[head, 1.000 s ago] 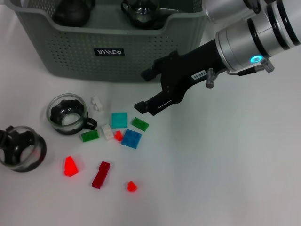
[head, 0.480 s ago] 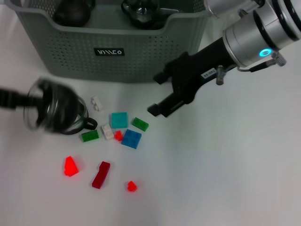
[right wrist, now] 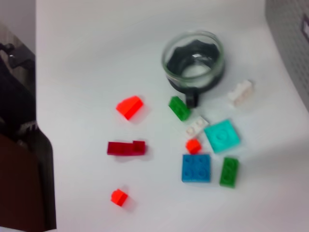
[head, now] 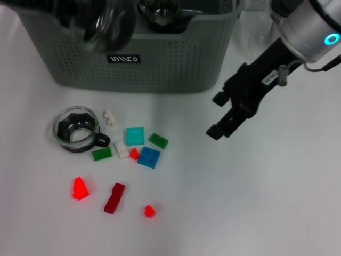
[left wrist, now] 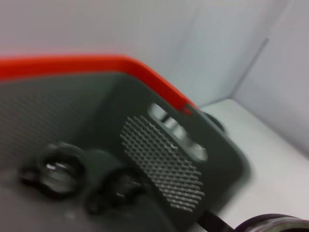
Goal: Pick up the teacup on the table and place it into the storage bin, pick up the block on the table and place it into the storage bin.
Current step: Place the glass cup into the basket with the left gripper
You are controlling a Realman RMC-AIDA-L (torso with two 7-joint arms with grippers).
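- I see the large grey-green perforated plastic storage bin (head: 128, 50) standing at the far edge of the white table (head: 256, 202), with dark glass cups already inside it.
- My left gripper (head: 80, 18) is over the bin's far-left corner, blurred; it looks clenched on a clear glass teacup (head: 109, 26) held above the bin's rim.
- The left wrist view shows the bin's inside wall (left wrist: 159, 159) and two dark cups on its floor.
- A second clear glass teacup with a dark handle (head: 78, 129) sits upright on the table, in front of the bin toward the left edge.
- Beside it lie the loose blocks: a teal square block (head: 135, 136), a blue square block (head: 148, 157), two green ones, two small white ones, and red pieces nearer the front edge, among them a dark red long block (head: 114, 198).
- My right gripper (head: 226, 114) hangs over the table right of the blocks, jaws released and holding nothing.
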